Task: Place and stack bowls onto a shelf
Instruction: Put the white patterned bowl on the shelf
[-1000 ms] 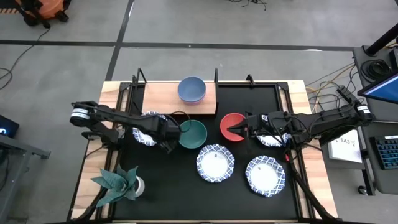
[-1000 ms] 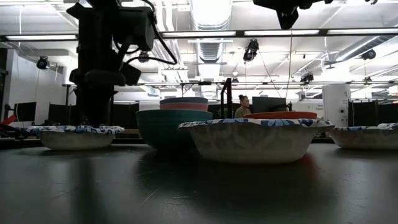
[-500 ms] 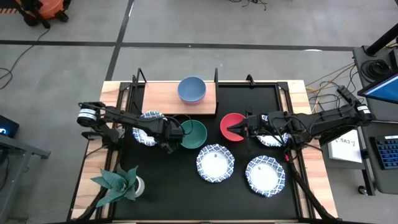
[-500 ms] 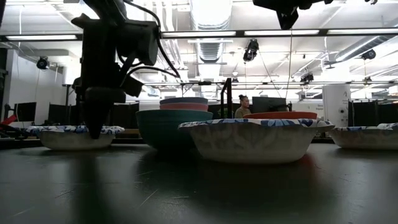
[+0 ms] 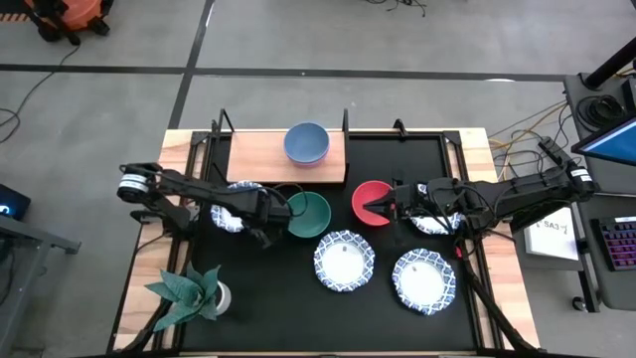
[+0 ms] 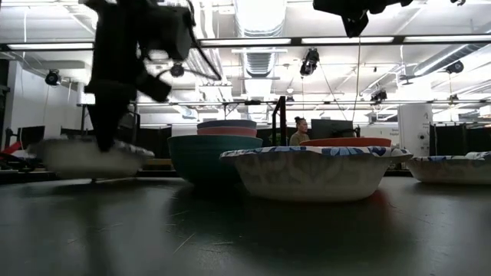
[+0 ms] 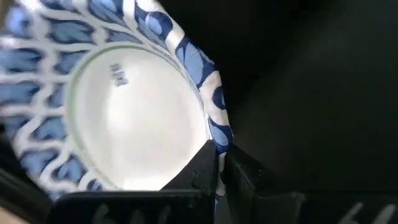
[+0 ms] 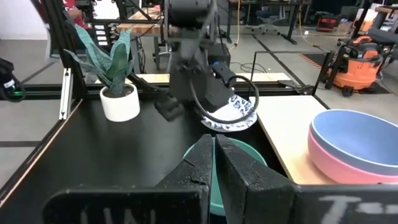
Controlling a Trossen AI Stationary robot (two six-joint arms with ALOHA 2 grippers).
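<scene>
Left gripper (image 7: 217,163) clamped, lifted off mat; right gripper (image 8: 215,163) closed, high

Blue bowl (image 5: 306,142) stacked in pink; green bowl (image 5: 310,214), red bowl (image 5: 371,202); white bowls rimmed in blue pattern (image 5: 344,261); black mat (image 5: 298,308); light-brown shelf (image 5: 256,157).

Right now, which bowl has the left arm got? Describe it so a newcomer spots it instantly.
Start at the black mat and go to its left edge, left of the green bowl. The left gripper pinches the rim of a white blue-patterned bowl there. It is the only patterned bowl on the mat's left side.
</scene>
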